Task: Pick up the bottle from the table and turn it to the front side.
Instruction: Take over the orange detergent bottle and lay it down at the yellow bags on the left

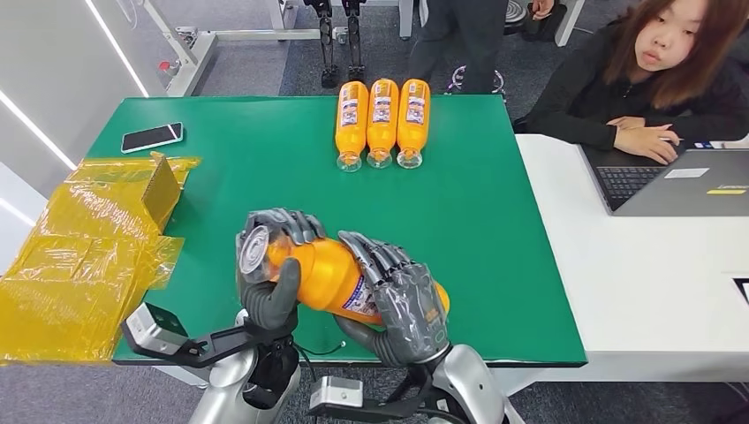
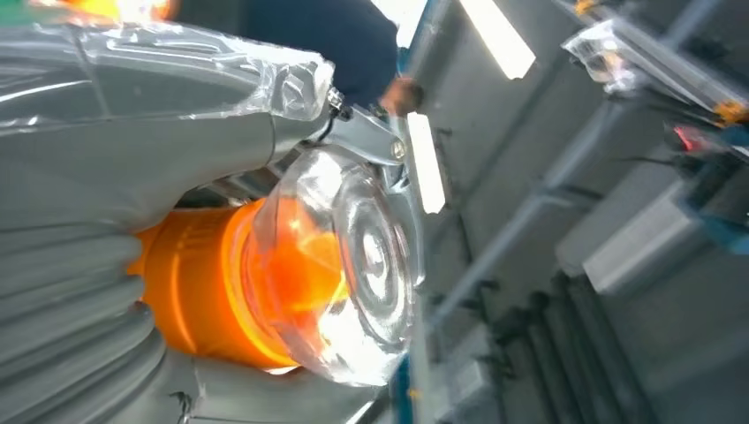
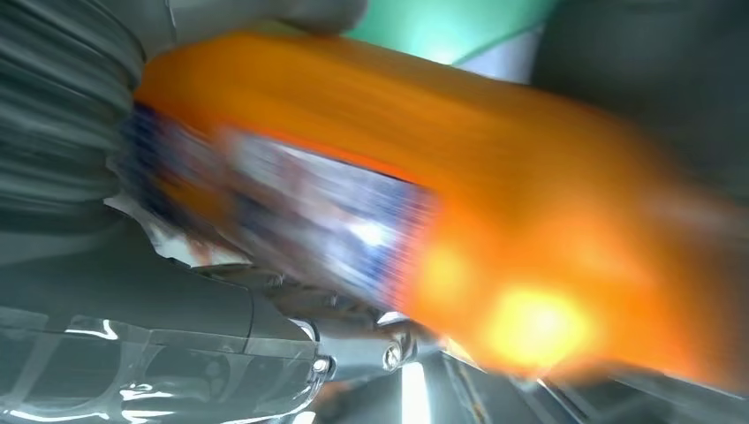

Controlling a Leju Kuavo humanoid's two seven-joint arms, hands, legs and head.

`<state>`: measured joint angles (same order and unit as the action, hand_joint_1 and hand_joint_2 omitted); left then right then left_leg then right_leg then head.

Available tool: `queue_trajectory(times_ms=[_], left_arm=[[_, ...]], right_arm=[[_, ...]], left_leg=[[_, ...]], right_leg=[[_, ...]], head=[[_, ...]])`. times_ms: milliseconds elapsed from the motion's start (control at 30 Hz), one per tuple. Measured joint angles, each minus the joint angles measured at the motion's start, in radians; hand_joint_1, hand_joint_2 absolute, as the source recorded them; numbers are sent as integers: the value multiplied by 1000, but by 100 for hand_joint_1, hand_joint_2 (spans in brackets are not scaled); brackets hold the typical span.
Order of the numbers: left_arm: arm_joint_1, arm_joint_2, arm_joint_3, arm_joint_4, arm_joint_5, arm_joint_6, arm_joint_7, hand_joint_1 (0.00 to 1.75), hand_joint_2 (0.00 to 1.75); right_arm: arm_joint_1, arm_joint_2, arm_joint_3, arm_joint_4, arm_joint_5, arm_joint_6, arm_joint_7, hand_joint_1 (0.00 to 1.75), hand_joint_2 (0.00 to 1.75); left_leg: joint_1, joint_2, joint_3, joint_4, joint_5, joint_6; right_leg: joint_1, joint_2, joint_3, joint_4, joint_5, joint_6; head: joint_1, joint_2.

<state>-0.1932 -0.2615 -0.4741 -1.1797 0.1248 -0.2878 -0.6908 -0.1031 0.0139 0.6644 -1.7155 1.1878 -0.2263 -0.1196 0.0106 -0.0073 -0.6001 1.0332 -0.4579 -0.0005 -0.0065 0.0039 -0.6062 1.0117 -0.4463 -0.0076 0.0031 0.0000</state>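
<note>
I've got the orange bottle point(image 1: 329, 276) off the green table point(image 1: 495, 230), left hand point(image 1: 268, 284) gripping its clear cap toward nine o'clock, right hand point(image 1: 404, 305) gripping the label end — mistimed regrip, it drops.

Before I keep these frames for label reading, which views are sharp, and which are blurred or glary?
Head view: sharp, evenly lit. Left wrist view: bright glints on the clear cap of the bottle. Right wrist view: motion-smeared, label unreadable, hot glare patch on the orange body.
</note>
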Motion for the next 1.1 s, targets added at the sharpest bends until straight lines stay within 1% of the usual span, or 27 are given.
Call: queue_trajectory(times_ms=[167, 333, 433, 533, 633, 700, 800, 867, 900, 967, 1100], left_arm=[[-1, 0, -4, 11, 0, 14, -1, 172, 175], [0, 0, -4, 13, 2, 26, -1, 172, 175], [2, 2, -4, 13, -5, 45, -3, 169, 175], [7, 8, -3, 13, -57, 110, -9, 167, 175], [3, 21, 9, 13, -170, 235, -10, 168, 175], [-10, 37, 28, 18, -247, 318, -10, 169, 175], [-47, 74, 63, 40, -369, 432, -10, 170, 175], [-76, 101, 91, 60, -441, 488, -10, 169, 175], [-92, 116, 106, 71, -472, 507, -10, 166, 175], [-122, 146, 135, 88, -522, 529, -10, 165, 175], [-165, 201, 174, 105, -599, 536, -1, 172, 175]], right_arm=[[6, 16, 0, -13, -2, -18, -27, 0, 175], [8, 22, 0, -14, -11, -58, -54, 0, 175], [8, 25, 0, -12, -23, -72, -70, 0, 175], [5, 30, 2, -1, -38, -85, -89, 0, 175], [-5, 33, 4, 22, -61, -96, -107, 0, 175], [-16, 34, 8, 42, -81, -102, -121, 0, 175], [-37, 35, 15, 71, -113, -112, -139, 0, 175], [-51, 34, 20, 92, -140, -123, -149, 0, 175], [-59, 34, 23, 104, -156, -130, -155, 0, 175], [-74, 31, 27, 128, -190, -147, -169, 0, 175], [-97, 17, 33, 181, -245, -193, -198, 0, 175]], left_leg=[[0, 0, 0, 0, 0, 0], [0, 0, 0, 0, 0, 0], [0, 0, 0, 0, 0, 0], [0, 0, -1, 0, 0, 0], [0, 0, -1, 0, 0, 0], [0, 0, 0, 0, 0, 0], [1, 0, 0, 0, 1, -1], [1, 0, 0, 0, 1, -2], [1, 0, 0, 0, 2, -2], [1, 0, 0, 0, 2, -2], [1, 0, 0, 0, 2, -2]], right_leg=[[0, 0, 0, 0, 0, 0], [0, 0, 0, 0, 0, 0], [0, 0, 0, 0, 0, 0], [0, 0, 0, 0, 0, 0], [0, 0, 0, 0, 0, 0], [0, 0, 0, 1, 0, 0], [0, 0, 0, 1, 0, -1], [0, 0, 0, 2, 1, -1], [0, 0, 0, 2, 1, -1], [0, 0, 0, 2, 1, -1], [0, 0, 0, 2, 1, -1]], head=[[0, 0], [0, 0], [0, 0], [0, 0], [0, 0], [0, 0], [0, 0], [0, 0], [0, 0], [0, 0], [0, 0]])
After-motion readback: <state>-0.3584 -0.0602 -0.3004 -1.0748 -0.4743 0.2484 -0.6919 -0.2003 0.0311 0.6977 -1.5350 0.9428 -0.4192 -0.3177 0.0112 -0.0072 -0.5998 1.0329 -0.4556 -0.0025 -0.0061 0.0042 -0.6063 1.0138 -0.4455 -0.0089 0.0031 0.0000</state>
